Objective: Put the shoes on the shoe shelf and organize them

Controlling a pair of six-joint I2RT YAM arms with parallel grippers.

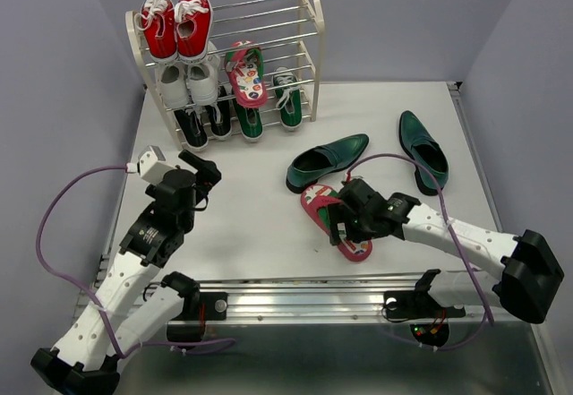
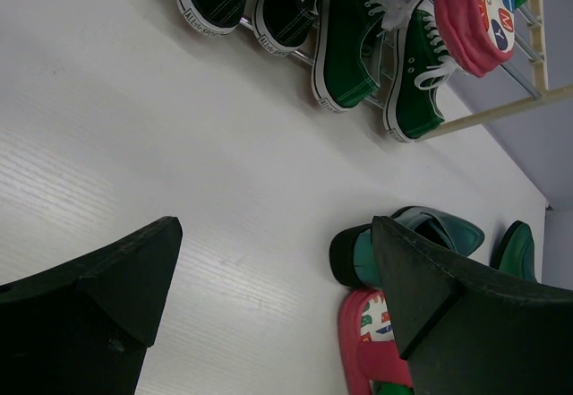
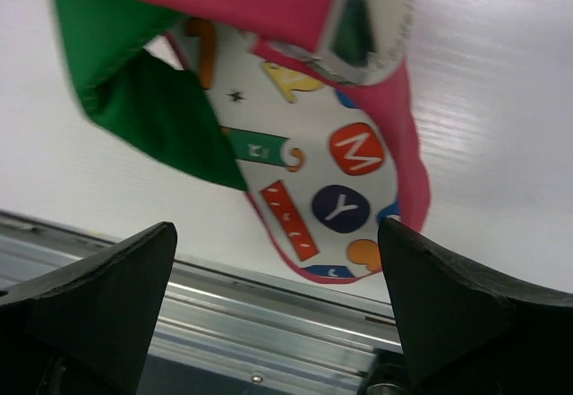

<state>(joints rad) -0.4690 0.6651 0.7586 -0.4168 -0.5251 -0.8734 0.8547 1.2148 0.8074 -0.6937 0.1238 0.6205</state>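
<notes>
Nearest the lens: metal rail [image 1: 295, 292] along the near edge of the table [image 1: 251, 225], with both arms mounted on it. Just beyond, the right gripper [image 1: 337, 223] hangs over a red-pink flip-flop [image 1: 355, 243] lying insole-up at near-centre. In the wrist view both fingers [image 3: 98, 305] are spread wide, with the heel end of the patterned insole showing between them and nothing pinched. We log it as released. We cannot tell whether the pads touch the shoe.

Key relation: the flip-flop's long axis runs far-left to near-right, at a clear angle to the right forearm, which reaches in low from the near-right. The shoe shelf [image 1: 311, 28] stands far-left of it, and a second flip-flop [image 1: 247, 74] leans on the middle tier. We judge the right arm the nearer.

The left gripper [image 1: 204, 169], jaws likewise apart and empty, hovers at the left with its wrist bent, facing the shelf's bottom tier. One dark green loafer [image 1: 327, 162] lies just far of the flip-flop, and a second loafer [image 1: 423, 151] lies far-right.
</notes>
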